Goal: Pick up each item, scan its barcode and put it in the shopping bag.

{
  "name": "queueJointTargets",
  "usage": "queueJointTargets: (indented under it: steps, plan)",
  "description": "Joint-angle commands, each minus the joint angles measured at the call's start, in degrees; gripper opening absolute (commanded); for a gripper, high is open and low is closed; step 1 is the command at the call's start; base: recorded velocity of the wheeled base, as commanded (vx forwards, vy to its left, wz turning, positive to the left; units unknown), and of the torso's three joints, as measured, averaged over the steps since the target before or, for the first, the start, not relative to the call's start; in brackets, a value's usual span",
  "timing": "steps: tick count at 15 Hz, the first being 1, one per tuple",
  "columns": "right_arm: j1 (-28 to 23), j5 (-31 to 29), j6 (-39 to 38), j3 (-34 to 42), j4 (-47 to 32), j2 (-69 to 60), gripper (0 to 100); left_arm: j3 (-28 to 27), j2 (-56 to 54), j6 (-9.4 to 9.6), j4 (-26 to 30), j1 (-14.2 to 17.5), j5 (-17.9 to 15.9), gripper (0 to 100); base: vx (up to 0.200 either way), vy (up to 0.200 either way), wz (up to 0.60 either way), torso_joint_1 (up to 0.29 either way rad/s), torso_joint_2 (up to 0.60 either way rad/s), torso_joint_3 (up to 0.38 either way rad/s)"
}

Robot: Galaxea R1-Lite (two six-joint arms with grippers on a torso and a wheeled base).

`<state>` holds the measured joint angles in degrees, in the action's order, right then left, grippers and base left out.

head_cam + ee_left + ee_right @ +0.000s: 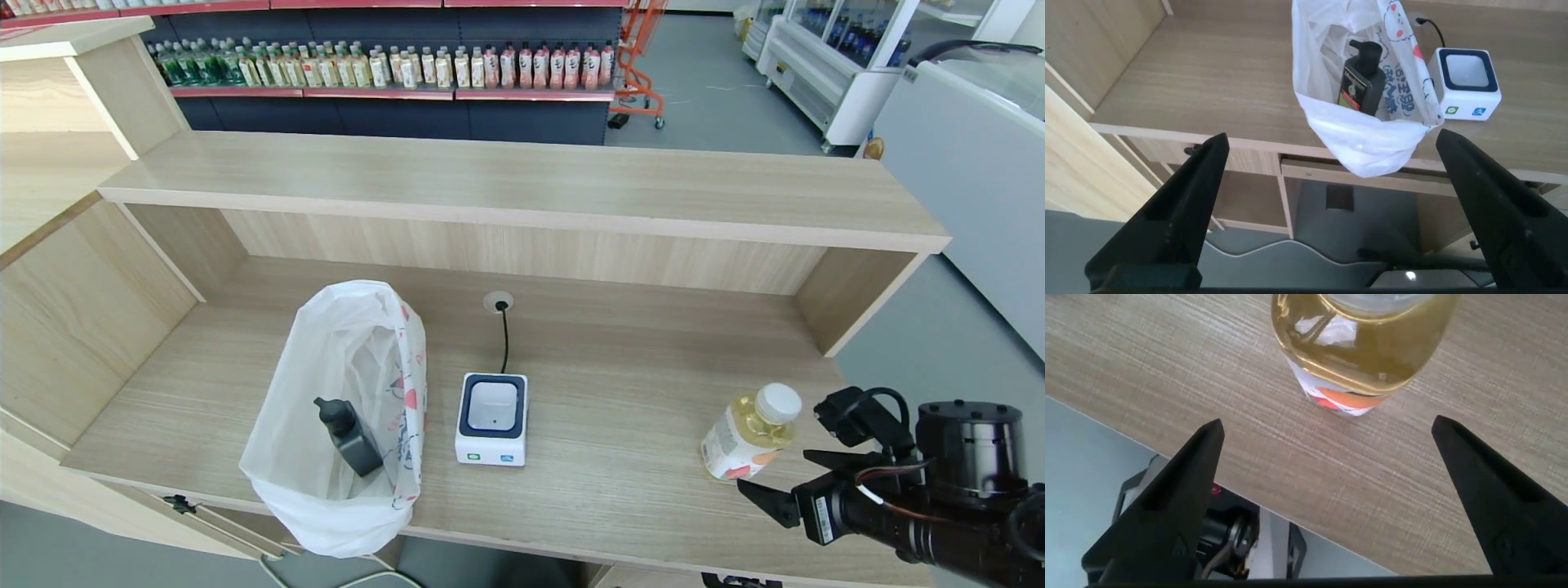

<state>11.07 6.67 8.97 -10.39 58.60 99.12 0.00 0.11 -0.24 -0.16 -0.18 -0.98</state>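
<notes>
Bottle (747,437) of yellow liquid, white-capped, standing on the counter (620,457) close to its front edge, on the robot's right; the step in hand is judged to be the pick-up. Nearest, the right gripper (775,472) hangs just inside that edge with fingers spread wide, the bottle ahead of the gap and untouched. A good grasp calls for a level advance until the fingers straddle the body at the label (low enough not to tip it, clear of the narrow neck), then a firm, unhurried close, since the smooth round wall may slip. Left gripper (1333,139), likewise spread and holding nothing, hovers before the counter's front. Farther in, the shopping bag (326,523) overhangs the edge with a dark pump bottle (349,437) inside. Beside it the scanner (491,418) faces upward, so the barcode should be turned down toward its window.
</notes>
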Motion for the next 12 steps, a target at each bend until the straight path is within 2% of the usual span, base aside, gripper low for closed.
queueJointTargets:
  steps: [1,5,12]
  plan:
    - [1.41,-0.69,0.34,0.81,3.98,5.64,100,0.00,-0.02,-0.02,-0.02,0.01,0.01,100,0.000,0.000,0.00,0.000,0.00,0.000]
    - [2.73,-2.36,0.34,-0.07,12.33,11.80,100,0.00,-0.02,-0.02,-0.02,0.01,0.01,100,0.000,0.000,0.00,0.000,0.00,0.000]
    - [4.58,-2.36,0.08,-2.89,17.34,16.63,100,0.00,-0.02,-0.02,-0.02,0.01,0.01,100,0.000,0.000,0.00,0.000,0.00,0.000]
